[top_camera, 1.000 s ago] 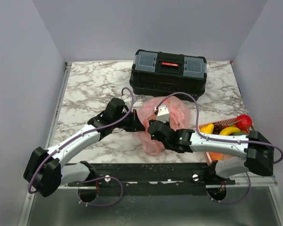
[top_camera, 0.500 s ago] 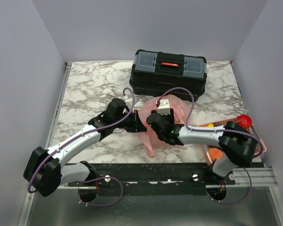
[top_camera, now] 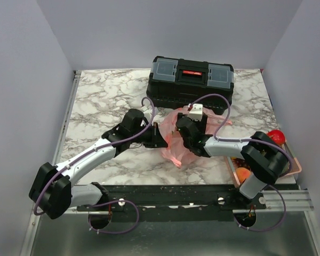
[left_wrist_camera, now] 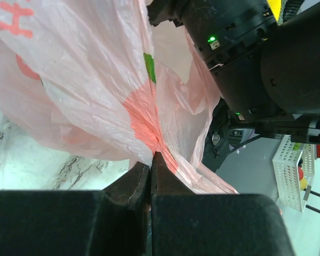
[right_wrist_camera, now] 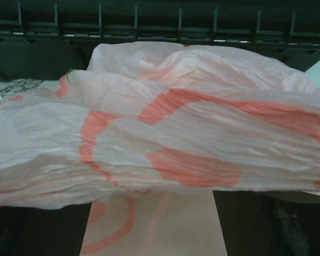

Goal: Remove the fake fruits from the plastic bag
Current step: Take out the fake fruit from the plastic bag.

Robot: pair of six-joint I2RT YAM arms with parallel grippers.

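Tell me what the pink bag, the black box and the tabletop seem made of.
Plastic bag: thin translucent pink film, finely crinkled, red print. Toolbox: rigid black moulded plastic, likely, with clear lid panels. Table: white, grey-veined marble look; stone or printed laminate, cannot tell.

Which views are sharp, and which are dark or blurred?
Top view: evenly lit and sharp. Left wrist view: the plastic bag bright and crisp, the left gripper dark and blurred. Right wrist view: dim, the bag soft, the black toolbox in shadow.
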